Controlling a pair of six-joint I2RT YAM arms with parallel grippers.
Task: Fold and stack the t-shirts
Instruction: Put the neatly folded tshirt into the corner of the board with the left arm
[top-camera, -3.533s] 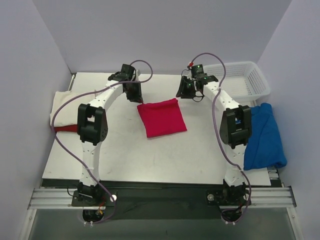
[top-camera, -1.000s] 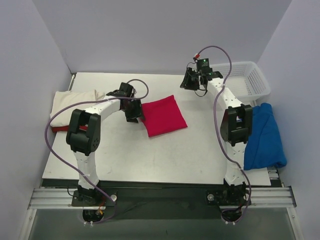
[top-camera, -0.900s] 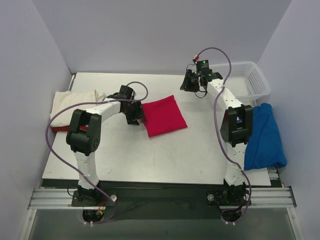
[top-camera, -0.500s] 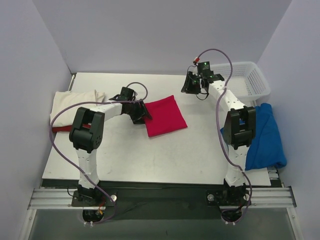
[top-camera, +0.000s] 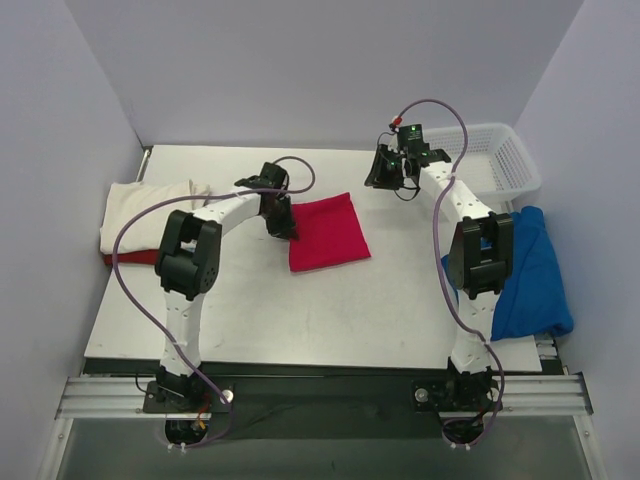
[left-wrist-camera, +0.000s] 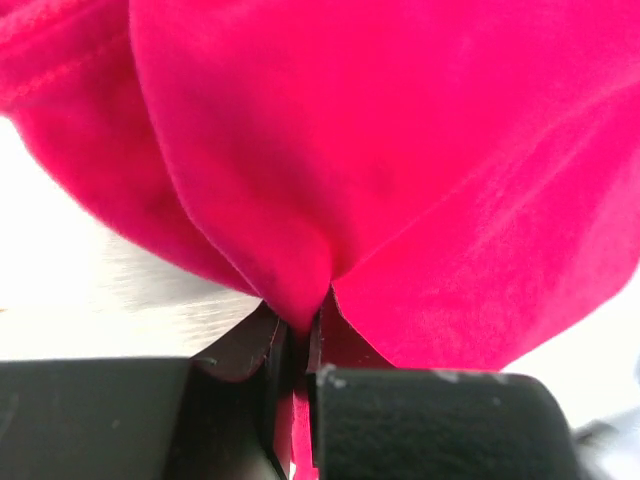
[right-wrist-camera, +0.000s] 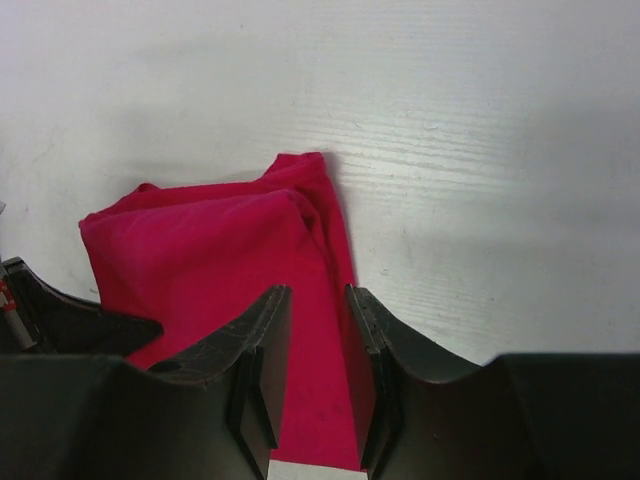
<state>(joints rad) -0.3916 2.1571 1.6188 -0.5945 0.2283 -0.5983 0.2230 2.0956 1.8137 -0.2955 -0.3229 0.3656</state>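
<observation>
Your left hand (left-wrist-camera: 300, 335) is clenched on a pinched fold at the edge of the red t-shirt (left-wrist-camera: 400, 150). The cloth fills that wrist view, so the rest of the shirt is cut off there. From above, the shirt lies folded on the middle of the table (top-camera: 330, 310), with the hand at its left edge. Your right hand (right-wrist-camera: 315, 300) hovers released, jaws apart with nothing between them, near the white basket (top-camera: 500, 165). The blue t-shirt (top-camera: 530, 270) hangs over the table's right edge, partly hidden behind the right arm. The cream t-shirt (top-camera: 140, 210) sits at the left edge. A red strip under it is too covered to identify.
</observation>
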